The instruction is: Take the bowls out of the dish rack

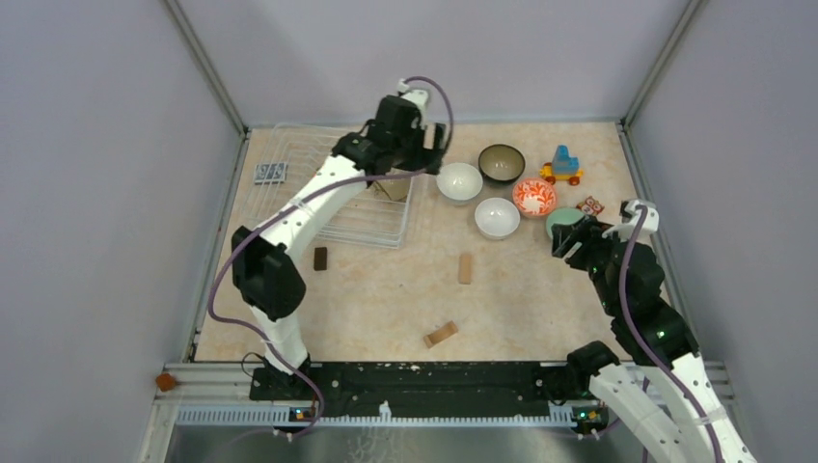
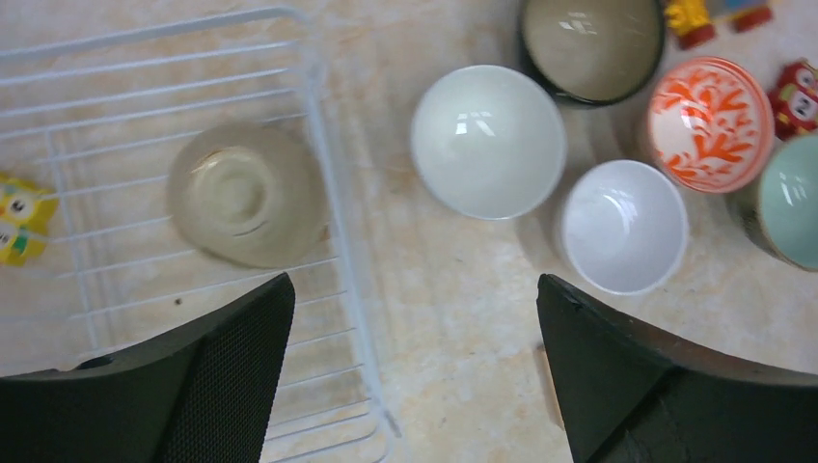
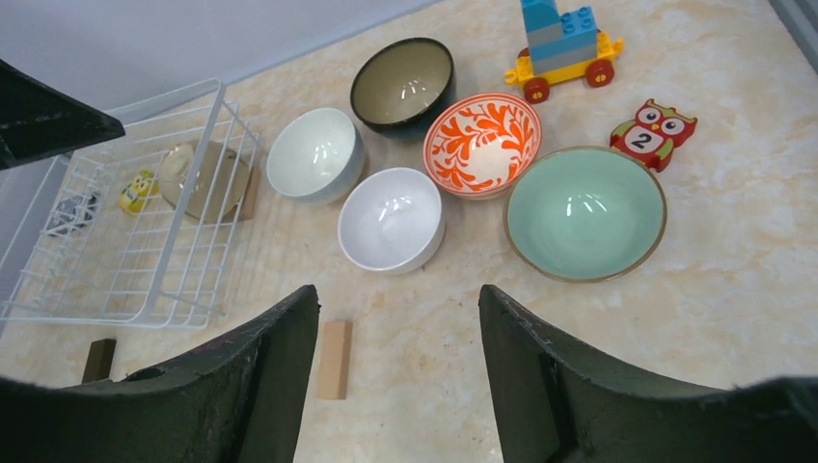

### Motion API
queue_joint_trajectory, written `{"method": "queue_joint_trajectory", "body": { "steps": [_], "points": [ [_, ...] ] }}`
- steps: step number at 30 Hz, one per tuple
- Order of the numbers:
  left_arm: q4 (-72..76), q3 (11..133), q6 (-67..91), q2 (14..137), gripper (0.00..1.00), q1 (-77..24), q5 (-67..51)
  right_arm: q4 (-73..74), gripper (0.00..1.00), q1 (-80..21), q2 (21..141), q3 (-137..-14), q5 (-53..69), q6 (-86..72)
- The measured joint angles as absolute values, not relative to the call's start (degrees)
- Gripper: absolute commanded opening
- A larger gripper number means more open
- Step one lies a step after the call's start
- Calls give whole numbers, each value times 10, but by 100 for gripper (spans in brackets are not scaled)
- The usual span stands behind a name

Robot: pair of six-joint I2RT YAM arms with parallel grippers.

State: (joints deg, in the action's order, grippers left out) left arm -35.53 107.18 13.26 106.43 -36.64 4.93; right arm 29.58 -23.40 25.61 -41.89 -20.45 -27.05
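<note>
- Left wrist view: my left gripper (image 2: 415, 289) is spread wide with nothing in it, hanging over the right wall of the dish rack (image 2: 318, 116).
- One tan bowl (image 2: 246, 193) sits in the rack just inside that wall, flipped mouth-down with its round foot ring pointing up.
- The rack is thin white wire with a grid floor and low sides. In the top view its long side runs left-right, far left on the table.
- Five glossy round bowls sit mouth-up on the marbled tabletop (image 2: 453, 338) right of the rack: big white bowl (image 2: 487, 140), dark olive bowl (image 2: 590, 43), orange-patterned bowl (image 2: 709, 121), small white bowl (image 2: 625, 227), pale green bowl (image 2: 791, 198).
- My right gripper (image 3: 397, 294) is open as well, holding nothing, near the pale green bowl.
</note>
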Motion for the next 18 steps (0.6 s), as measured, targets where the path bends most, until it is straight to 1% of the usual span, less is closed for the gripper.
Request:
{"method": "queue_joint_trajectory", "body": {
  "steps": [4, 7, 14, 18],
  "points": [
    [-340, 999, 158, 1030, 99, -269, 30, 289, 61, -234, 257, -414, -189, -270],
    [-339, 978, 173, 1028, 99, -224, 25, 285, 61, -234, 260, -412, -182, -271],
    [-342, 1001, 215, 1060, 99, -194, 23, 283, 61, -234, 275, -412, -178, -270],
    [-337, 1000, 241, 1091, 99, -174, -12, 283, 61, -234, 275, -412, -177, -270]
  ]
}}
